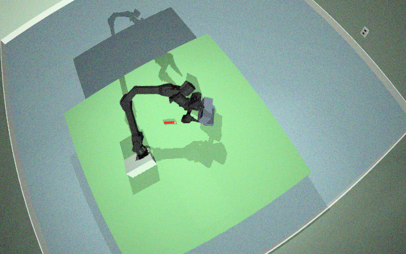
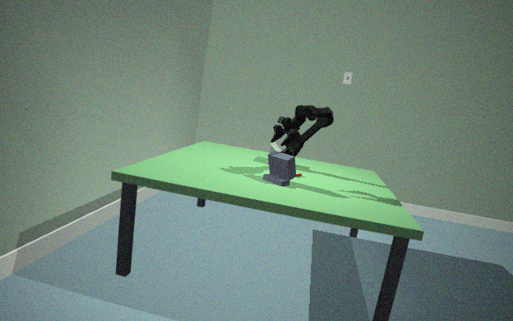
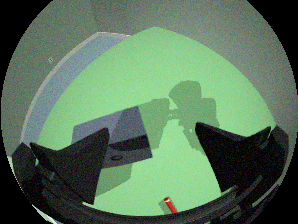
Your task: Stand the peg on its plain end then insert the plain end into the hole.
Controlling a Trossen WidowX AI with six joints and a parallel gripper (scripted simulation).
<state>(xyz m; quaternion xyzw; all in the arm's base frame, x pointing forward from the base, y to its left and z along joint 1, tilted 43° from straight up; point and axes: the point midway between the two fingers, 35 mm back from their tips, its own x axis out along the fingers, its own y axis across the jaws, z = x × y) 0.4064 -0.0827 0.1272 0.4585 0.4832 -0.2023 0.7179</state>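
The red peg (image 1: 169,122) (image 2: 298,175) (image 3: 171,206) lies on its side on the green table (image 1: 223,191) (image 2: 193,161) (image 3: 155,45). Its white band (image 1: 175,122) (image 3: 167,200) is at the end toward the panel; the other end is cut off in the wrist view. The grey-blue sloped panel (image 1: 208,119) (image 2: 281,165) (image 3: 128,125) stands beyond the peg from the robot base. Its dark hole (image 3: 116,157) shows in the wrist view, near the left finger. My gripper (image 1: 201,113) (image 2: 277,143) (image 3: 153,129) is wide open and empty, tilted downward above the panel, away from the peg.
The arm's pale base block (image 1: 140,166) stands on the table on the far side of the peg from the panel. The panel block is the obstacle close below the fingers. Shadows of the arm fall across the table.
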